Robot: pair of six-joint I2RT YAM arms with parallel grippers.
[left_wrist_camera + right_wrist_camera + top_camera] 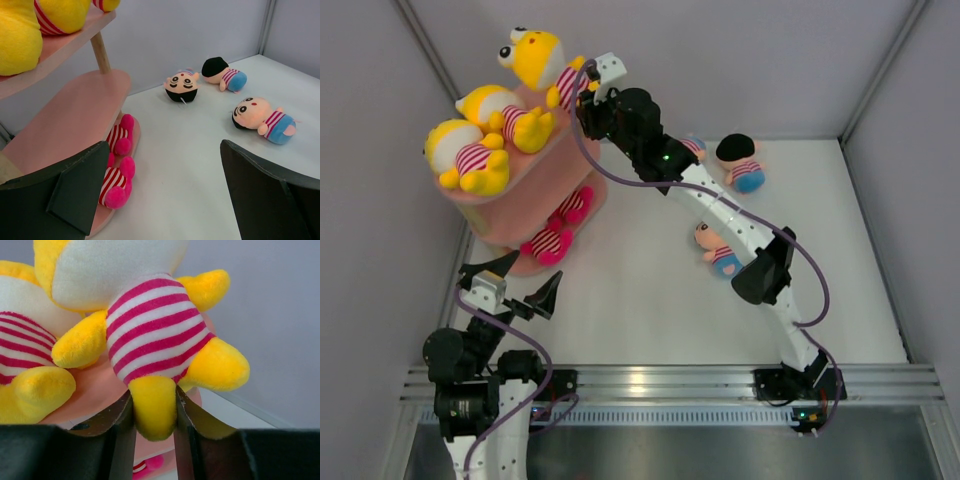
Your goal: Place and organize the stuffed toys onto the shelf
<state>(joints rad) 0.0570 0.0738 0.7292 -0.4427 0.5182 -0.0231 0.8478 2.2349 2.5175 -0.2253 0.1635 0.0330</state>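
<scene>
My right gripper point(584, 93) is shut on the leg of a yellow stuffed toy point(542, 62) and holds it over the back edge of the pink shelf's point(535, 190) top board. In the right wrist view the fingers point(125, 425) pinch the toy's yellow leg point(152, 410). Two more yellow toys point(505, 112) point(468, 152) lie on the top board. Two magenta toys point(560, 228) lie on the bottom board, and they also show in the left wrist view point(116, 165). My left gripper point(520, 285) is open and empty, just in front of the shelf.
Three pink-faced toys lie on the white table: one with black hair at the back point(740, 160), one mid-table point(718, 248), one partly hidden behind the right arm point(693, 146). The middle board point(70, 120) is bare. Grey walls enclose the table.
</scene>
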